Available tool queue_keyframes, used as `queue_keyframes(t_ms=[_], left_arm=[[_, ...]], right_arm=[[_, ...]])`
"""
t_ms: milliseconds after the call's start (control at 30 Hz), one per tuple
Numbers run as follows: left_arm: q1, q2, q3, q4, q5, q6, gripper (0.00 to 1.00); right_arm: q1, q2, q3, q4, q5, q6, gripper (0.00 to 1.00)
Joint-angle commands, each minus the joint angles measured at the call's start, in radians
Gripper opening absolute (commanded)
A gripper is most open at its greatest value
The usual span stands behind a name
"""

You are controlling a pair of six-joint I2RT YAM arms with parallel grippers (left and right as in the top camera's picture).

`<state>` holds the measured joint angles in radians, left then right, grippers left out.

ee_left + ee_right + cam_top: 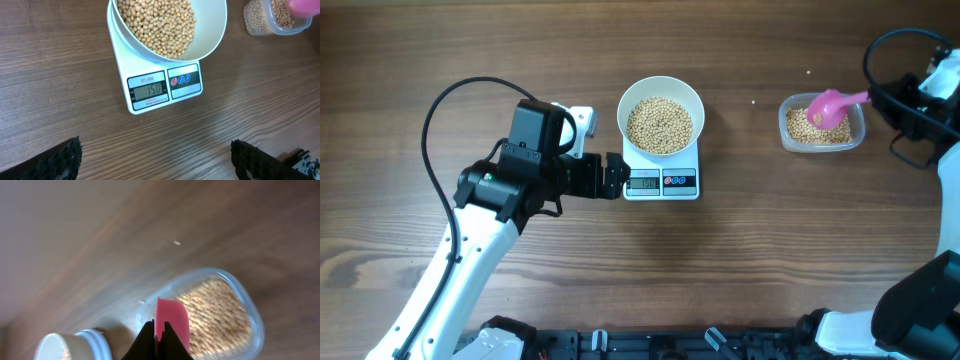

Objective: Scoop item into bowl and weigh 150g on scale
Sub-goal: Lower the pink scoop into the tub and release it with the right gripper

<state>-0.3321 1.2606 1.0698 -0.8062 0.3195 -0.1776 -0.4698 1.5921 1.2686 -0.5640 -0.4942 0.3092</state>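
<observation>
The white bowl stands on the small white scale, heaped with tan beans. In the left wrist view the scale has a display that reads 150, with the bowl above it. My left gripper hovers over the table just left of the scale, open and empty; its fingers stand wide apart. Far to the right, my right gripper is shut on the handle of a pink scoop. The scoop hangs over the clear tub.
A clear plastic tub partly filled with beans sits at the right. Stray beans lie on the wood near it. Black cables loop at the left and far right.
</observation>
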Motion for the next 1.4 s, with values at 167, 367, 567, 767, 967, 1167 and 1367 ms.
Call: queue_keyframes(t_ms=[167,367,567,767,967,1167,1367], left_arm=[[-0.004,0.002,-0.007,0.003,0.012,0.016,1.00],[-0.004,0.002,-0.007,0.003,0.012,0.016,1.00],[-0.004,0.002,-0.007,0.003,0.012,0.016,1.00],[-0.004,0.002,-0.007,0.003,0.012,0.016,1.00],[-0.004,0.002,-0.007,0.003,0.012,0.016,1.00],[-0.004,0.002,-0.007,0.003,0.012,0.016,1.00],[-0.004,0.002,-0.007,0.003,0.012,0.016,1.00]], right_arm=[[0.061,-0.025,0.014,-0.018,0.206,0.016,0.04],[0.091,-0.013,0.014,-0.005,0.261,0.036,0.04],[0.091,0.033,0.013,0.004,0.262,0.115,0.04],[0.091,0.045,0.013,0.011,0.262,0.120,0.22],[0.091,0.045,0.013,0.011,0.261,0.121,0.41],[0.089,0.038,0.016,0.013,0.261,0.109,1.00],[0.066,-0.010,0.019,0.030,0.262,0.122,1.00]])
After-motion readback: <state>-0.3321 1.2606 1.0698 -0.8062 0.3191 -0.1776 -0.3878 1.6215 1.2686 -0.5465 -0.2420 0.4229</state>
